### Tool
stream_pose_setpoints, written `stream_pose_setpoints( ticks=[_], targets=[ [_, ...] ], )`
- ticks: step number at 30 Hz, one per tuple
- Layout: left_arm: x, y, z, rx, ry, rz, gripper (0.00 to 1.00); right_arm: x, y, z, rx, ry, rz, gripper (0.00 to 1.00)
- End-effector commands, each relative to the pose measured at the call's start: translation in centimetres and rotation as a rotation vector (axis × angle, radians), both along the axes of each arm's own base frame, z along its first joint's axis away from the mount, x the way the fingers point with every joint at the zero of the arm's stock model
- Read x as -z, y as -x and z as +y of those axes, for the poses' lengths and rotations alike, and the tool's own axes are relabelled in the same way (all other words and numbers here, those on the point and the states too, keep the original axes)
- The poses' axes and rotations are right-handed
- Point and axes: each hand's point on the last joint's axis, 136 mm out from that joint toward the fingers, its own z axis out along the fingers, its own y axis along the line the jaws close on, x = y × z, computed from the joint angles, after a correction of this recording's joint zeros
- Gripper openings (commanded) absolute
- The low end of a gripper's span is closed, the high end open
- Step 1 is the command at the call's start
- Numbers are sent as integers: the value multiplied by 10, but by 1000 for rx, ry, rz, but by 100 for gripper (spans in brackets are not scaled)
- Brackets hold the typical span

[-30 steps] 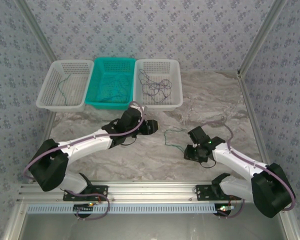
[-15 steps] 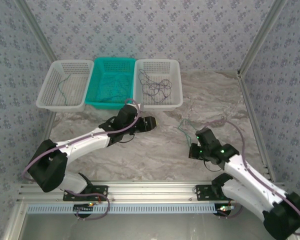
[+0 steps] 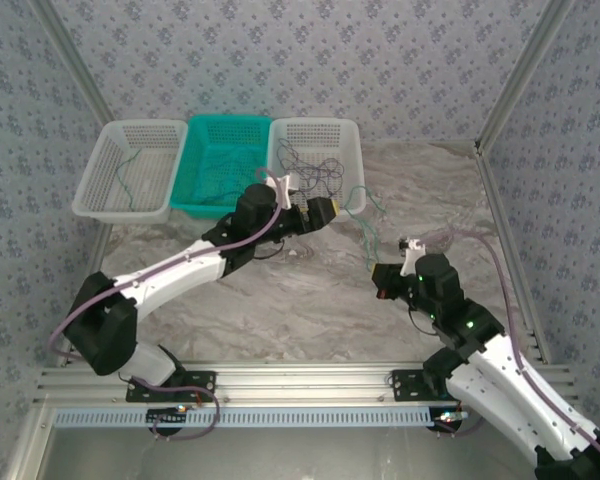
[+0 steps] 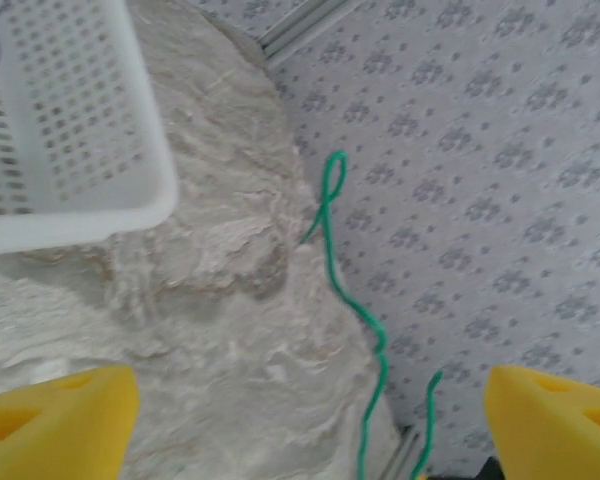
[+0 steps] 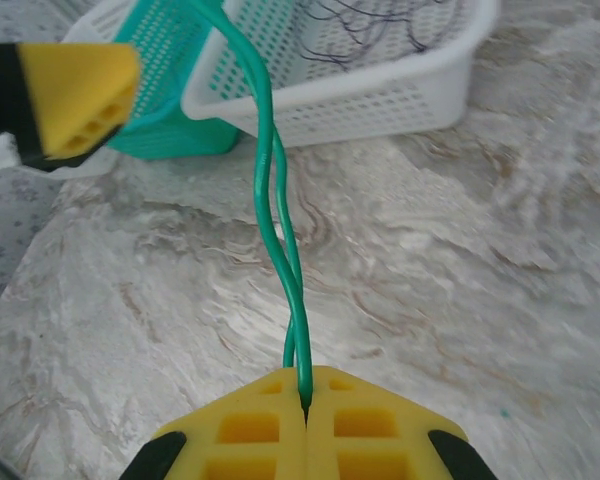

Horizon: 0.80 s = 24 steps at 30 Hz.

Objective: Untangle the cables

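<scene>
The right pincer (image 5: 305, 392) pinches the green cable (image 5: 267, 170) to hold it up free; the left pincer (image 4: 305, 420) is spread, holding nothing.

Three baskets (image 3: 225, 135) are sitting abreast at the table's (image 3: 310, 310) rear. A cable (image 3: 365, 235) is stretching just before the rightmost basket (image 3: 320, 128).

Left arm (image 3: 170, 275): white shell, black joints — purple cable (image 3: 62, 322) alongside.
Right arm (image 3: 510, 365): same.
Right gripper (image 5: 305, 392): yellow foam pads — square holes.
</scene>
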Motion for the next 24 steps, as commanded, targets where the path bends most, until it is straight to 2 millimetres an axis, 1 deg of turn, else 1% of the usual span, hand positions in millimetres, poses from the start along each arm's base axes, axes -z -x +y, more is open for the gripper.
stream_pose_setpoints(
  ticks=[1,2,4,5,6,7,8,10,12,13,14,15,17,18,20,22,24],
  targets=[
    [-20,-4,-17,47,91,-4,92,-38,-8,27,-114,-50,-127,0],
    [-18,-6,-17,39,88,6,92,-41,-8,32,-127,-58,-135,0],
    [-7,-12,-15,-1,72,40,91,-48,-8,41,-160,-76,-163,0],
    [-4,-16,-12,-28,70,58,88,-50,-7,45,-176,-79,-177,0],
    [-1,-20,-10,-56,75,81,83,-53,-6,49,-196,-82,-192,0],
    [0,-23,-11,-65,87,94,74,-53,-4,52,-213,-78,-200,0],
    [-1,-24,-12,-68,101,101,60,-54,-4,54,-220,-75,-202,0],
    [-2,-27,-12,-82,127,119,29,-51,-4,52,-207,-71,-195,0],
    [3,-31,-3,-119,128,139,9,-54,-9,42,-143,-74,-202,0],
    [6,-34,4,-145,129,148,2,-57,-13,33,-85,-79,-214,0],
    [8,-36,12,-167,132,151,0,-60,-16,24,-33,-85,-222,0],
    [9,-39,20,-191,136,149,0,-62,-19,13,27,-88,-230,0],
    [8,-40,33,-211,138,139,0,-64,-25,-18,178,-108,-227,0],
    [6,-40,36,-214,134,132,0,-64,-27,-31,240,-132,-225,0],
    [1,-38,40,-212,110,114,0,-70,-34,-56,353,-200,-254,0],
    [-5,-36,39,-198,97,94,0,-73,-40,-73,432,-251,-261,0],
    [-8,-35,42,-202,87,79,0,-68,-46,-87,513,-317,-239,0]
  ],
)
